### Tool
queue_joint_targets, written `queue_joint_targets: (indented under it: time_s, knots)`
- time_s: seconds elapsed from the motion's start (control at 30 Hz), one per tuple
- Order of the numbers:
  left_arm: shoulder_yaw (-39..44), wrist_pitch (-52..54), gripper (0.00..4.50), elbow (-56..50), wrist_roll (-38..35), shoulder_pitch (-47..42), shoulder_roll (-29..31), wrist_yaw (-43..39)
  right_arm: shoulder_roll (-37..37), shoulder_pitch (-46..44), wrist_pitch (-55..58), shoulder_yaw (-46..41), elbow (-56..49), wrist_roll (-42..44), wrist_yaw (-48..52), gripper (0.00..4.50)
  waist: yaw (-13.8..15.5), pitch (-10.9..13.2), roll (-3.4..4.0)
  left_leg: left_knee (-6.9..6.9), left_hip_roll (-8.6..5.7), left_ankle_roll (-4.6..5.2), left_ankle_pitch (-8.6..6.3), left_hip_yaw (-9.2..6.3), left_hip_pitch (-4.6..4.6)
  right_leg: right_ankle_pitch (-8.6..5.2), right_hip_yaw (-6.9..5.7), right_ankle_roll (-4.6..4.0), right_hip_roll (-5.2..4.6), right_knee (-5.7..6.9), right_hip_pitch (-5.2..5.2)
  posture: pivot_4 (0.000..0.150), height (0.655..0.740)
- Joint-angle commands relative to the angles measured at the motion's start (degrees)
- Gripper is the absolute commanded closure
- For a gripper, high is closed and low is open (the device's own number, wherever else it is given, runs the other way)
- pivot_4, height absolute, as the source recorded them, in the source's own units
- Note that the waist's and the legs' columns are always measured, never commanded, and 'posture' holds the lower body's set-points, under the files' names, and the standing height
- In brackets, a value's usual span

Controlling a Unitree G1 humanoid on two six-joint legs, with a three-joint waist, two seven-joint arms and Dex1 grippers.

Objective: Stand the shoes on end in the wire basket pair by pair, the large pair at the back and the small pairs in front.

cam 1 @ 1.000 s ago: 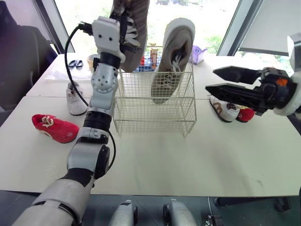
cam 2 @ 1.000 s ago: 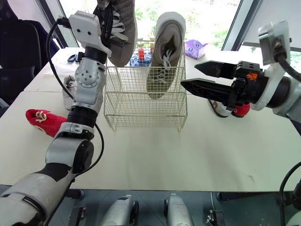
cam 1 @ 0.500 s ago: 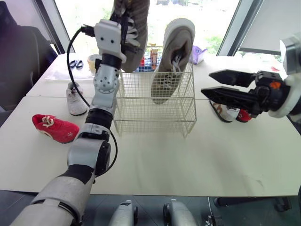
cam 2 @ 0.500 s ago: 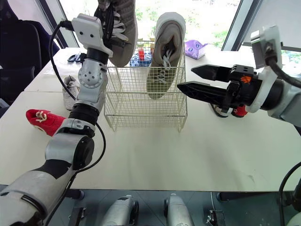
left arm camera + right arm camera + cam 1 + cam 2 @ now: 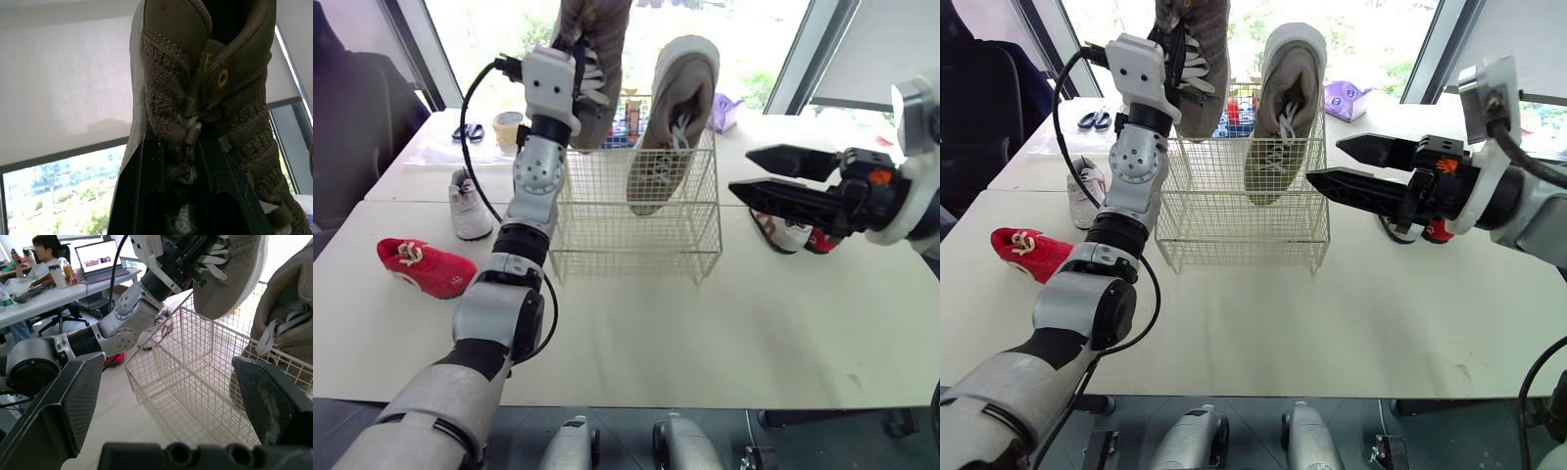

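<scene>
Leftward eased the right gripper (image 5: 741, 168), fingers spread wide! Left gripper (image 5: 178, 147) clamped one large grey shoe (image 5: 597, 39) over the wire basket's (image 5: 636, 235) left side, long axis upright, toe down. Its mate (image 5: 671, 117) stood toe-down inside. Four small ones lay outside: left red shoe (image 5: 421, 266), left white shoe (image 5: 468, 204), right red shoe (image 5: 822, 240), right white shoe (image 5: 783, 233).

an office: white desks (image 5: 29, 303), an open laptop (image 5: 100, 258), a seated person (image 5: 43, 252), large windows (image 5: 744, 39).

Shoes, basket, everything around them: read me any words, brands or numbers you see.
None reads clearly.
On the large shoe in the left gripper: tongue mark, too dark to read.
On the laptop screen: too blurred.
On the bottles behind the wire basket: labels too small.
</scene>
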Motion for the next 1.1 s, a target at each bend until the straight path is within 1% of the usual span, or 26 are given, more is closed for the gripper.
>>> queue_joint_targets:
  time_s: [0.03, 0.17, 0.27, 0.33, 0.4, 0.43, 0.5, 0.6, 0.63, 0.73, 0.9, 1.0, 1.1]
  knots:
    - [-0.09, -0.1, 4.28, -0.79, -1.33, 1.02, -1.22, -1.39, 0.27, -0.32, -1.73, -1.01, -1.43, 1.64, -0.49, 0.0, 0.0, 0.0, 0.0, 0.0, 0.0, 0.0, 0.0, 0.0, 0.0, 0.0, 0.0, 0.0, 0.0, 0.0, 0.0, 0.15, 0.74]
    - [0.48, 3.03, 4.28, -3.04, -3.63, 4.53, -3.26, -3.08, 0.54, 0.04, -1.86, -0.9, -1.77, 1.57, -0.79, 0.0, 0.01, 0.0, 0.0, 0.0, 0.0, 0.01, 0.0, -0.01, 0.0, 0.0, 0.0, 0.0, -0.02, 0.0, 0.0, 0.15, 0.74]
    - [0.71, 7.03, 4.28, -7.86, -5.98, 7.66, -4.64, -4.61, 0.84, 0.44, -2.01, -0.77, -2.16, 1.2, -0.91, 0.0, 0.01, 0.0, 0.0, 0.0, 0.01, 0.01, 0.0, 0.0, 0.02, 0.0, 0.01, 0.0, -0.03, 0.02, 0.0, 0.15, 0.74]
    - [0.87, 11.73, 4.28, -12.69, -7.73, 10.3, -5.26, -5.29, 1.21, 0.63, -2.17, -0.63, -2.38, 1.17, -1.12, 0.0, 0.01, 0.0, 0.0, 0.0, 0.0, 0.01, 0.0, 0.0, 0.02, 0.0, 0.02, 0.0, -0.02, 0.02, 0.0, 0.15, 0.74]
    - [-0.09, 16.31, 3.26, -20.36, -8.24, 14.37, -5.59, -5.72, 1.75, 0.97, -2.42, -0.46, -2.58, 1.05, -1.25, 0.0, -0.06, -0.01, 0.02, 0.0, 0.01, 0.01, 0.0, 0.0, 0.02, 0.0, 0.02, 0.0, -0.03, 0.02, 0.0, 0.15, 0.74]
    - [-0.31, 18.84, 2.86, -24.8, -8.75, 16.39, -5.72, -5.63, 1.99, 1.18, -2.58, -0.25, -2.63, 0.72, -1.12, 0.0, -0.08, -0.01, 0.02, -0.01, 0.01, 0.01, -0.01, 0.0, 0.03, 0.0, 0.05, 0.0, -0.03, 0.01, 0.0, 0.15, 0.74]
    - [-0.25, 24.21, 1.86, -32.5, -9.48, 19.27, -5.38, -5.41, 2.39, 1.26, -2.98, 0.28, -2.53, 0.26, -0.91, 0.0, -0.06, -0.01, 0.02, -0.01, 0.03, 0.01, -0.01, 0.01, 0.04, 0.0, 0.08, 0.0, -0.04, 0.02, 0.0, 0.15, 0.74]
    - [-0.67, 31.19, 0.33, -41.27, -9.85, 22.44, -4.97, -5.44, 2.68, 1.41, -3.32, 0.59, -2.37, 0.04, -0.62, 0.0, 0.0, -0.01, 0.01, 0.01, 0.05, 0.01, 0.0, -0.03, 0.04, 0.01, 0.11, -0.01, -0.04, 0.05, 0.0, 0.15, 0.74]
    - [-0.99, 34.01, 0.1, -44.94, -9.95, 23.68, -4.73, -5.49, 2.9, 1.53, -3.44, 0.78, -2.28, -0.26, -0.43, 0.0, 0.01, -0.01, 0.01, 0.01, 0.05, 0.01, 0.0, -0.03, 0.04, 0.01, 0.11, -0.01, -0.02, 0.05, 0.0, 0.15, 0.74]
    - [-1.18, 41.05, 0.1, -53.4, -10.61, 26.18, -4.37, -5.29, 3.46, 1.81, -3.78, 1.27, -2.15, -1.05, -0.02, 0.0, 0.07, -0.01, 0.01, 0.01, 0.03, 0.01, -0.01, -0.01, 0.01, 0.0, 0.1, -0.01, 0.0, 0.01, 0.0, 0.15, 0.74]
    - [-1.32, 53.23, 0.1, -66.22, -12.88, 28.94, -1.94, -6.67, 4.76, 2.06, -4.19, 2.25, -1.73, -2.63, 0.91, 0.0, -0.07, -0.01, 0.01, 0.01, 0.03, 0.01, -0.01, -0.02, 0.01, 0.0, 0.1, -0.01, -0.01, -0.01, 0.0, 0.15, 0.74]
    - [0.61, 60.67, 0.1, -72.99, -15.11, 28.19, 3.25, -9.12, 5.8, 2.38, -4.43, 3.13, -1.26, -4.12, 2.15, 0.0, -0.27, -0.01, 0.02, 0.0, 0.05, 0.01, -0.01, 0.01, 0.07, 0.0, 0.09, -0.01, 0.06, 0.03, 0.0, 0.15, 0.74]
    - [3.62, 68.83, 0.1, -78.36, -19.12, 29.9, 7.38, -10.29, 6.09, 3.08, -4.5, 2.9, -0.73, -5.42, 3.15, 0.0, -0.26, -0.01, 0.03, -0.01, 0.06, 0.01, -0.01, 0.01, 0.08, 0.0, 0.09, -0.01, 0.08, 0.05, 0.0, 0.15, 0.74]
